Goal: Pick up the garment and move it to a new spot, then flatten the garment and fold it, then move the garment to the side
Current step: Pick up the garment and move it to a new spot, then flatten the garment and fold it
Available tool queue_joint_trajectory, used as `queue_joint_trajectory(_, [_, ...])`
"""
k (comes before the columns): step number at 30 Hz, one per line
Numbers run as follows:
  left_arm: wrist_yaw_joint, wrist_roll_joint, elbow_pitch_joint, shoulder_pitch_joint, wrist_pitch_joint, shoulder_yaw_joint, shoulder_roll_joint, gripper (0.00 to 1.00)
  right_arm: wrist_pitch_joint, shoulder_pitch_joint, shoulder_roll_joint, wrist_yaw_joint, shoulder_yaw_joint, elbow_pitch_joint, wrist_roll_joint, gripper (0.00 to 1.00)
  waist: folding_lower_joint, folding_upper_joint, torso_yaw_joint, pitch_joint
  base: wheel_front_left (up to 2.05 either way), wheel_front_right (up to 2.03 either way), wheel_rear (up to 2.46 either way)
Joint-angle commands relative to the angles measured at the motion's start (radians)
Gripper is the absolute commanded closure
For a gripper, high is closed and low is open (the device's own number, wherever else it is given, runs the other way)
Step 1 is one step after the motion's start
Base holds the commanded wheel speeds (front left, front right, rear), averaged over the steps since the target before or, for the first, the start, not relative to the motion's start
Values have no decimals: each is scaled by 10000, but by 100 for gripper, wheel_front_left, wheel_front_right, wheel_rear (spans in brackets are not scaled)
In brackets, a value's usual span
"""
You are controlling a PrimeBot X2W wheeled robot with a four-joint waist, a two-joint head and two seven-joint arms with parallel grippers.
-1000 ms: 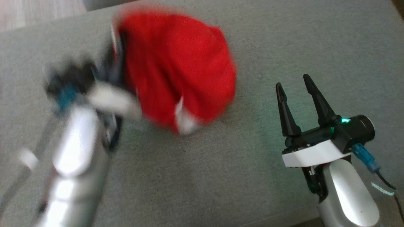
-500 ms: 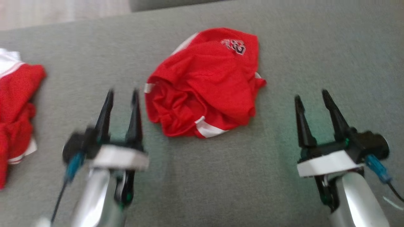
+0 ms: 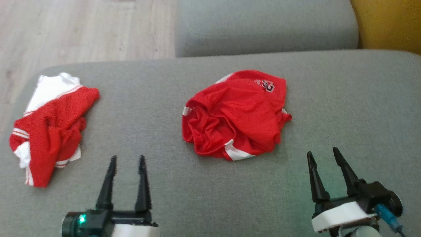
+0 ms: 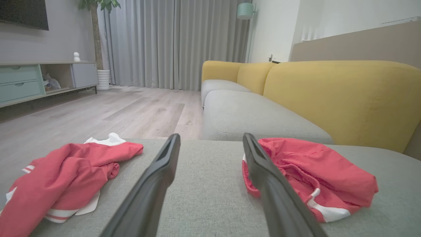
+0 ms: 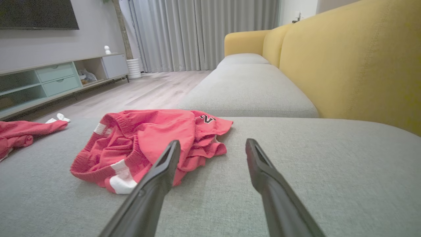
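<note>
Facing crumpled red shorts [image 3: 235, 115] on woven cushion [image 3: 345, 98], left gripper [image 3: 127, 158] and right gripper [image 3: 322, 152] gape.

The red shorts [image 3: 235, 113] lie crumpled in a loose, unfolded heap near the middle of the grey sofa seat [image 3: 345, 98]. The ribbed waistband gapes toward the left, white trim shows at the near edge, and a small printed logo sits at the far right corner.

A grey sofa seat [image 3: 204, 200] is spreading across the foreground, with a yellow backrest [image 4: 342, 98] rising behind it. Pale wooden floor [image 3: 82, 29] is stretching toward grey curtains [image 4: 177, 42], and a low cabinet [image 5: 56, 77] with 2 mint drawers is standing below a dark television [image 5: 36, 13].
</note>
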Motion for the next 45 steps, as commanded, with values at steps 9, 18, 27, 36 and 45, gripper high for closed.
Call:
queue_joint_trajectory(9, [199, 597, -321, -100, -64, -71, 4, 0, -36, 92, -18, 39, 356, -286, -75, 0, 4, -1, 283, -379, 0, 0, 0])
queue_joint_trajectory(18, [218, 556, -165, -37, -64, -84, 3, 0, -36, 139, -18, 39, 382, -207, 85, 0, 4, -1, 232, -367, 0, 0, 0])
queue_joint_trajectory(27, [283, 519, -143, -43, -64, -188, 3, 0, -36, 119, -18, 39, 389, -176, 140, 0, 4, -1, 262, -297, 0, 0, 0])
queue_joint_trajectory(36, [470, 402, -178, -163, -64, -172, 3, 0, -36, -13, -18, 39, 413, -187, -46, 0, 4, -1, 249, -108, 0, 0, 0])
queue_joint_trajectory(45, [249, 568, 60, -402, -64, -446, 3, 0, -36, -210, -18, 39, 534, -222, -102, 0, 4, -1, 36, 265, 0, 0, 0])
